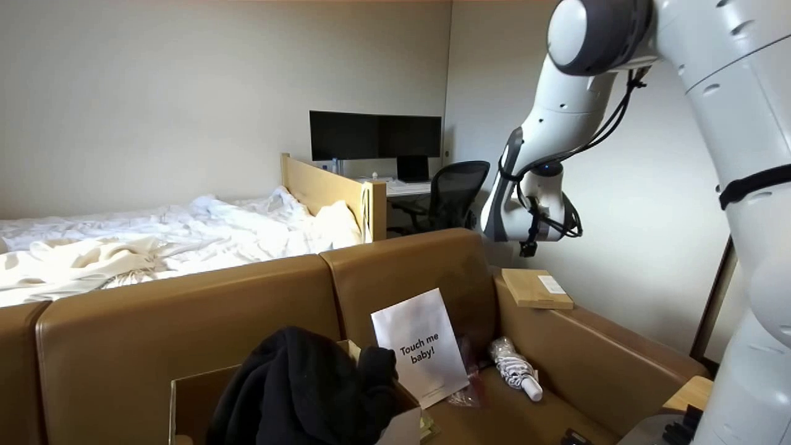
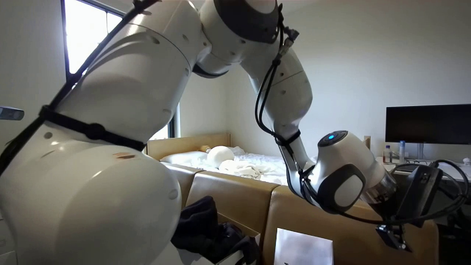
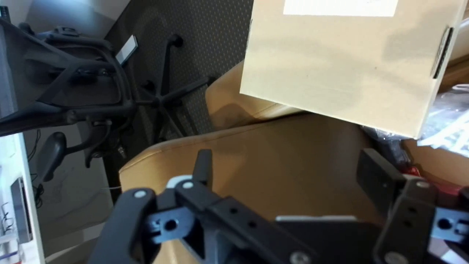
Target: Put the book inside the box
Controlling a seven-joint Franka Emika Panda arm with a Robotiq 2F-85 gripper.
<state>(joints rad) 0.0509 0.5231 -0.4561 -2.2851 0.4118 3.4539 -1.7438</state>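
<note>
I hold the jaws of my end effector point(image 3: 289, 170) spread wide, clear of the flat tan book point(image 3: 340, 69), which lies white label point(image 1: 552, 284) up on the sofa's armrest point(image 1: 593, 352), while the open box point(image 1: 194, 402) stands before the sofa's backrest point(image 1: 204, 321), black cloth point(image 1: 309, 389) heaped in it and over its rim.

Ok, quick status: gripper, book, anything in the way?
Gripper open, empty. Presumed book, flat and tan, on sofa arm, ungripped. Dark cloth in open box may obstruct.
</note>
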